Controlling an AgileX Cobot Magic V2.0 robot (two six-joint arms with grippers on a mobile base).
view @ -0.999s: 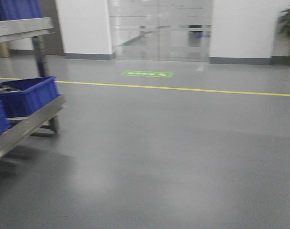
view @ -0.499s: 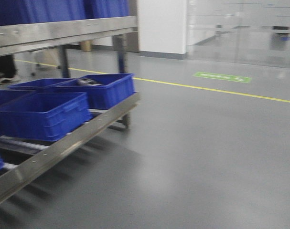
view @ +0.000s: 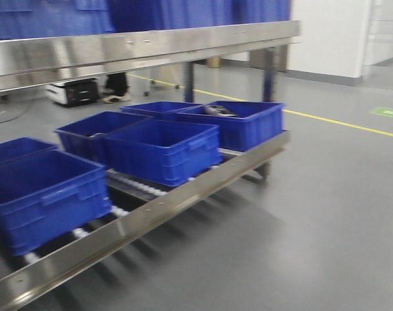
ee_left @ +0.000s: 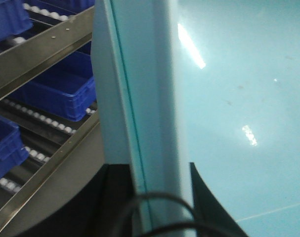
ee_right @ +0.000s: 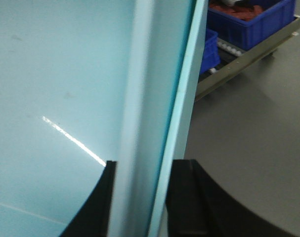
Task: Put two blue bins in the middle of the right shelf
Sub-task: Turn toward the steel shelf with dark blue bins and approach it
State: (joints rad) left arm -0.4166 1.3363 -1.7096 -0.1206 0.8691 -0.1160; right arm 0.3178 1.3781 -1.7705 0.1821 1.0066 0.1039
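Between the two tools hung the bin point(ee_left: 238, 98), pale blue, clear of the rack with grey floor beyond it. The left tool point(ee_left: 150, 170) was clamped on one rim, its black fingers point(ee_left: 115, 197) on either side of the wall. The right tool point(ee_right: 145, 168) was clamped likewise on the opposite rim. Whether a second bin sat nested inside could not be told. Ahead and to the left stood the rack point(view: 151, 45), its broad top rail shiny and studded with screws. On the lower tier point(view: 183, 194), dark-blue crates point(view: 164, 149) sat on rollers in two rows, filling it from the left edge to the right end. More dark-blue crates stood above the top rail. Past the rack's right end a yellow line point(view: 338, 123) crossed the floor point(view: 300, 246).
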